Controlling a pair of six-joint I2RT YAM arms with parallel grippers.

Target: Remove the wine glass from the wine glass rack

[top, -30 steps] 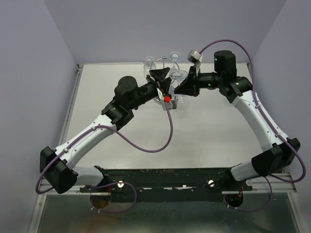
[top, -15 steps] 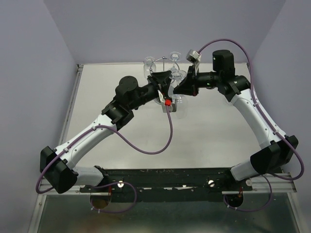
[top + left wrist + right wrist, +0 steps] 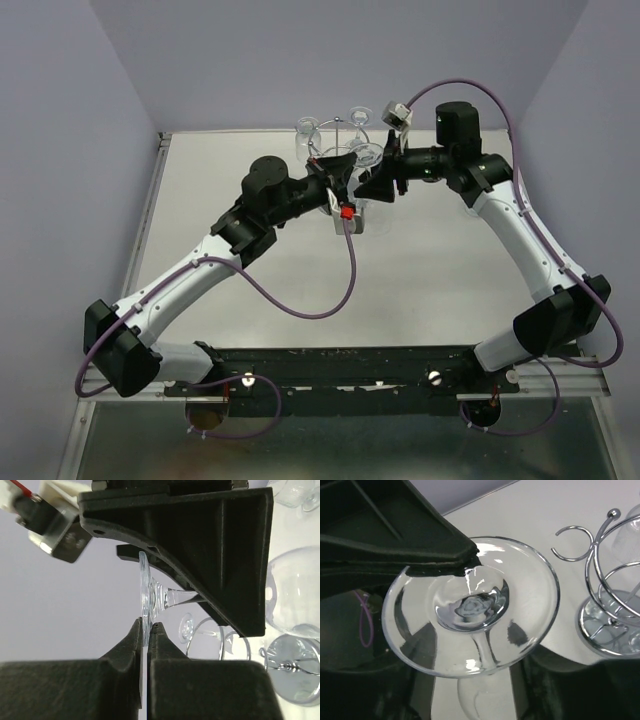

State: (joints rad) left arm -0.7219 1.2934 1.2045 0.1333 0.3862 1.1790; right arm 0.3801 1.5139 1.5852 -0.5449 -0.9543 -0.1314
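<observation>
the clear stemmed wine glass (image 3: 470, 605) is held foot-up just beside, and apparently clear of, the shiny chrome wire wine glass rack (image 3: 606, 630), its foot rim pinched by the left gripper (image 3: 146, 630) for steadiness, while the right gripper (image 3: 372, 184) is set astride the stem, its closure not discernible.

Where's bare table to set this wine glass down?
Widest bare table: the middle, between left arm and right arm, nearer than the wine glass rack. Also a strip outside the left arm. Crowded at the rack: left pincer, right pincer and hanging glasses.
</observation>
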